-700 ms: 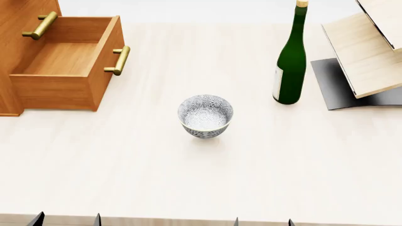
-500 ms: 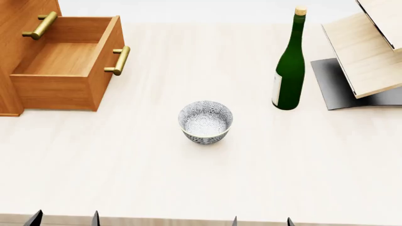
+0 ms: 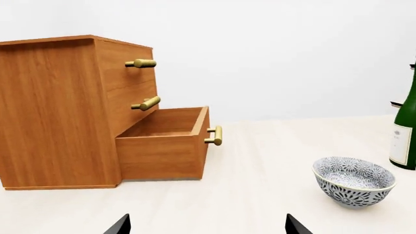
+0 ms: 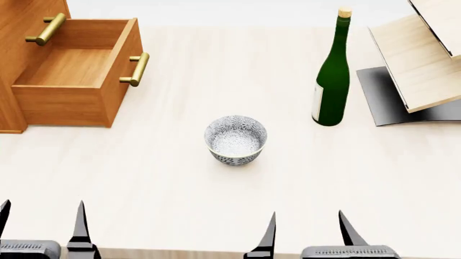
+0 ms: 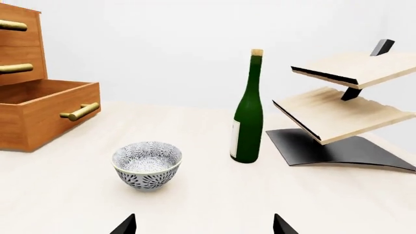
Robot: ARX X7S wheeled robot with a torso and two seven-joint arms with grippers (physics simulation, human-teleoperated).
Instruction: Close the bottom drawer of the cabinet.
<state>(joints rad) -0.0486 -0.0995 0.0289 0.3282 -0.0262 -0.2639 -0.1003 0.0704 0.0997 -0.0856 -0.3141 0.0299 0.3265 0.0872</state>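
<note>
The orange-brown cabinet (image 3: 58,112) stands at the table's far left; it also shows in the head view (image 4: 14,21) and the right wrist view (image 5: 16,44). Its bottom drawer (image 4: 75,75) is pulled out and empty, with a brass bar handle (image 4: 137,69) on its front; it also shows in the left wrist view (image 3: 165,146) and the right wrist view (image 5: 48,109). My left gripper (image 4: 42,218) is open and empty at the near left edge. My right gripper (image 4: 306,226) is open and empty at the near edge, right of centre. Both are well short of the drawer.
A patterned bowl (image 4: 236,138) sits mid-table. A green wine bottle (image 4: 333,73) stands to its far right. A pale wood slanted rack (image 4: 421,59) on a dark base stands at the far right. The pale table (image 4: 216,205) spans the view.
Both grippers have come up into the head view from the near edge; before, only their fingertips showed. The drawer, bowl and bottle have not moved in the last half second.
</note>
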